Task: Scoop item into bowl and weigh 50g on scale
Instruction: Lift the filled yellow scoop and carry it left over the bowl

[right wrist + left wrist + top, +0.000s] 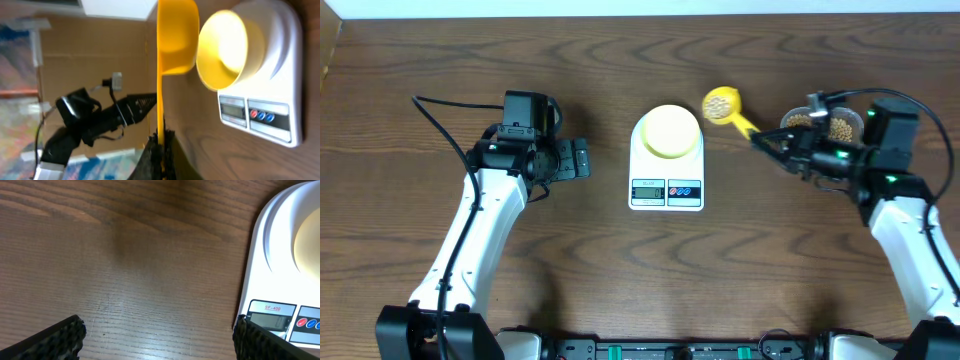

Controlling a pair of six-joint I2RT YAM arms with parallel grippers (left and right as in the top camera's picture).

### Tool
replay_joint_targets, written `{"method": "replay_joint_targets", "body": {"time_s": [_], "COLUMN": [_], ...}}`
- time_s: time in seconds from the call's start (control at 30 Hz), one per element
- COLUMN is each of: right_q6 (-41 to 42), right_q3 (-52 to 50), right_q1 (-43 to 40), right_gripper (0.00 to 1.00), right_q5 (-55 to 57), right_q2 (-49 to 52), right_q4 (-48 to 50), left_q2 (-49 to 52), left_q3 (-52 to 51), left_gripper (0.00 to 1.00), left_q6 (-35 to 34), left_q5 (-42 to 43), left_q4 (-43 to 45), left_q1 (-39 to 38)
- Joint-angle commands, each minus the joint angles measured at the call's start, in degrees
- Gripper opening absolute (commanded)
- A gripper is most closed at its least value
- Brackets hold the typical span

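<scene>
The right claw (161, 139) is pinching the scoop (722, 103) by its handle, the left claw (578, 158) is gaping above the bench (620, 280), and the right arm is half-hiding the tub (817, 104).

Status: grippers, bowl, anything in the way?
Left gripper open, beside scale. Right gripper shut on yellow scoop, head beside bowl. Bowl on scale, looks empty. Nothing between.

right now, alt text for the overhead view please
The right gripper holds a yellow scoop by its handle, its head just right of the cream bowl on the white scale. The left gripper is open left of the scale.
</scene>
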Motion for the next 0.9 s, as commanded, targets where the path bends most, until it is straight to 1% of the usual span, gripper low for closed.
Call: {"method": "replay_joint_targets", "body": {"time_s": [0.0,0.07,0.33,0.4,0.5,0.57,0.87], "right_q6": [5.73,4.2,-19.04,-22.03,-23.02,-24.46,-25.49], "right_q3": [-0.15,-0.15,-0.15,-0.15,-0.15,-0.15,-0.15], "right_q1": [6.4,8.79,16.26,17.44,18.91,19.71,22.49], "right_gripper": [0.01,0.01,0.02,0.02,0.01,0.01,0.01], "right_q5": [8.52,11.93,26.03,30.1,36.06,37.51,41.86], "right_q2": [0.17,0.17,0.17,0.17,0.17,0.17,0.79], "right_q4": [3.82,4.92,3.43,2.69,2.58,2.56,2.95], "left_q2": [-0.09,-0.09,-0.09,-0.09,-0.09,-0.09,-0.09], "left_q3": [0.94,0.94,0.94,0.94,0.94,0.94,0.94], "left_gripper": [0.97,0.97,0.97,0.97,0.97,0.97,0.97], "left_q6": [0.59,0.59,0.59,0.59,0.59,0.59,0.59], "left_q5": [-0.74,-0.74,-0.74,-0.74,-0.74,-0.74,-0.74], "left_q4": [-0.07,-0.07,-0.07,-0.07,-0.07,-0.09,-0.07], "left_q1": [0.11,0.11,0.11,0.11,0.11,0.11,0.11]}}
